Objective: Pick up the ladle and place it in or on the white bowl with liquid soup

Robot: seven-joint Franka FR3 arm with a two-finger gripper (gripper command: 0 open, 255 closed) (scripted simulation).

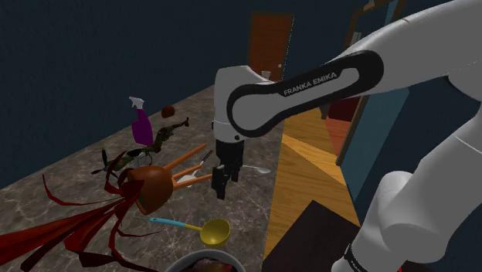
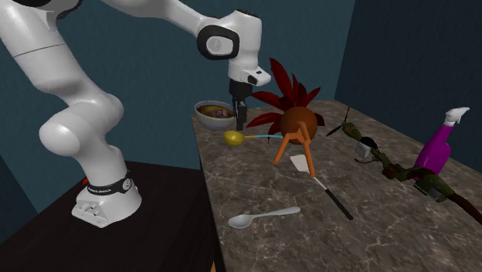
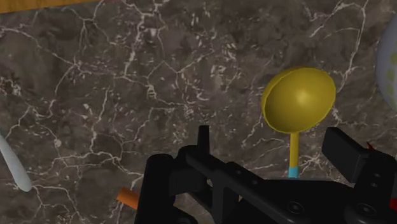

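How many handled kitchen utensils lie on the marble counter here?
3: the yellow ladle beside the soup bowl, a white-headed spatula by the orange-legged brown object, and a white spoon near the edge of the counter. Clutter may hide others.

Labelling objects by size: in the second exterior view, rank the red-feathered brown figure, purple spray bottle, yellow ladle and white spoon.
1. feathered figure
2. spray bottle
3. ladle and spoon: these look alike, and the spoon is nearer, so unranked.
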